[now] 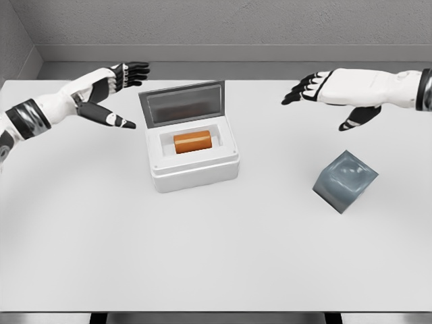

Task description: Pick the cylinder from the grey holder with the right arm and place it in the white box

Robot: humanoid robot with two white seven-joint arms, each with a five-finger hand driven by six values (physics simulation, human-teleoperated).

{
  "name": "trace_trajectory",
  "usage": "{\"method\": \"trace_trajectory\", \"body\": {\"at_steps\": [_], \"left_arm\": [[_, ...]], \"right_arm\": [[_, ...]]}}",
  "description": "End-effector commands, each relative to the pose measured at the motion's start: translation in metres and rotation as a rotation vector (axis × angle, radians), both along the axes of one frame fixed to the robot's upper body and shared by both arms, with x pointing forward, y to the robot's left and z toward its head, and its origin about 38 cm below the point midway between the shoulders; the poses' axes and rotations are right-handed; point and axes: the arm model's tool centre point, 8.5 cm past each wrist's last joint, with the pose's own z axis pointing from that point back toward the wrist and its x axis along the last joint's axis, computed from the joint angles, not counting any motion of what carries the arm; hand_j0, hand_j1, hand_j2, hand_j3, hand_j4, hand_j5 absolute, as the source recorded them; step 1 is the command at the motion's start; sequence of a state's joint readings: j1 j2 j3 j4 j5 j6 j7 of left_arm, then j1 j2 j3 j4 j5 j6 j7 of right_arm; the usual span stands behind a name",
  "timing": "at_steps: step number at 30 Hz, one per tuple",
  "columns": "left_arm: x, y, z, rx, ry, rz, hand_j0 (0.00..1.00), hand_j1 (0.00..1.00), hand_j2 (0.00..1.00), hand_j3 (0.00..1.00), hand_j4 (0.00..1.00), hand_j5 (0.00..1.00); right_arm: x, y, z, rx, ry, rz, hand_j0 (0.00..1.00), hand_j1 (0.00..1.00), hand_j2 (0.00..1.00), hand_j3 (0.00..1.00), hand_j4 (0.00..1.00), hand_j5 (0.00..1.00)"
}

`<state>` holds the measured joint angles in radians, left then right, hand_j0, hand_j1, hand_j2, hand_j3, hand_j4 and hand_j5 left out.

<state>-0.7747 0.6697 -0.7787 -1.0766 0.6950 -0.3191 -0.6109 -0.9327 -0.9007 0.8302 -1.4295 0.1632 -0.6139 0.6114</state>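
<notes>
A short orange cylinder [192, 142] lies on its side in the recess of a white rectangular box [194, 165], just left of the frame's centre, on a pale grey tabletop [216, 256]. The box's grey-lined lid [182, 102] stands open, tilted back toward the upper part of the frame.

The right hand [317, 88] — white shell, black fingers — hangs in the upper right of the frame, above the table. Its fingers [297, 94] are spread and relaxed, pointing left toward the box, thumb drooping below the palm; they hold nothing. The cylinder sits well apart from them, down and to the left, with the lid's right edge between the fingertips and the recess.

A dark grey, glossy cube-shaped holder [345, 181] rests on the table in the right half of the frame, below the right hand, lying flat but turned at an angle rather than standing square. It touches neither hand.

The left hand [118, 84] shows in the upper left, just beside the lid's left corner — fingers extended and loosely parted, thumb angled down toward the box, grasping nothing. The cylinder lies to the lower right of it, inside the box walls.
</notes>
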Motion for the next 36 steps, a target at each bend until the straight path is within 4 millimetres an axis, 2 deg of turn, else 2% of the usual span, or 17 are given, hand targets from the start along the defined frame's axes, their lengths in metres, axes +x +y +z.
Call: {"method": "trace_trajectory", "body": {"at_steps": [1,8,11,14,18,23,30,36], "left_arm": [[-0.001,-0.007,0.003,-0.015,-0.008,-0.017,1.00,1.00,1.00,1.00,1.00,1.00],[-0.004,-0.004,0.005,-0.009,-0.022,-0.023,1.00,1.00,1.00,1.00,1.00,1.00],[-0.015,-0.001,0.002,0.001,-0.024,-0.043,1.00,1.00,1.00,1.00,1.00,1.00],[-0.018,-0.001,-0.001,0.001,-0.027,-0.047,1.00,1.00,1.00,1.00,1.00,1.00],[-0.020,-0.003,0.003,0.001,-0.037,-0.060,1.00,1.00,1.00,1.00,1.00,1.00],[-0.034,-0.013,0.008,0.006,-0.050,-0.117,1.00,1.00,1.00,1.00,1.00,1.00],[-0.041,-0.004,0.015,-0.002,-0.072,-0.121,1.00,1.00,1.00,1.00,1.00,1.00],[-0.036,0.010,0.008,0.019,-0.057,-0.078,1.00,1.00,1.00,1.00,1.00,1.00]], "right_arm": [[-0.002,-0.002,0.000,-0.002,0.004,-0.002,1.00,1.00,1.00,1.00,1.00,1.00],[-0.005,0.000,-0.005,-0.002,0.014,0.007,1.00,1.00,1.00,1.00,1.00,1.00],[-0.006,-0.002,-0.008,-0.004,0.022,0.002,1.00,1.00,1.00,1.00,1.00,1.00],[-0.007,-0.004,-0.009,-0.005,0.025,-0.001,1.00,1.00,1.00,1.00,1.00,1.00],[-0.010,-0.007,-0.006,-0.011,0.017,-0.001,1.00,1.00,1.00,1.00,1.00,1.00],[-0.010,-0.005,-0.007,-0.012,0.019,0.003,1.00,1.00,1.00,1.00,1.00,1.00],[-0.011,-0.005,-0.006,-0.013,0.018,0.006,1.00,1.00,1.00,1.00,1.00,1.00],[-0.011,-0.005,-0.006,-0.014,0.019,0.005,1.00,1.00,1.00,1.00,1.00,1.00]]}}
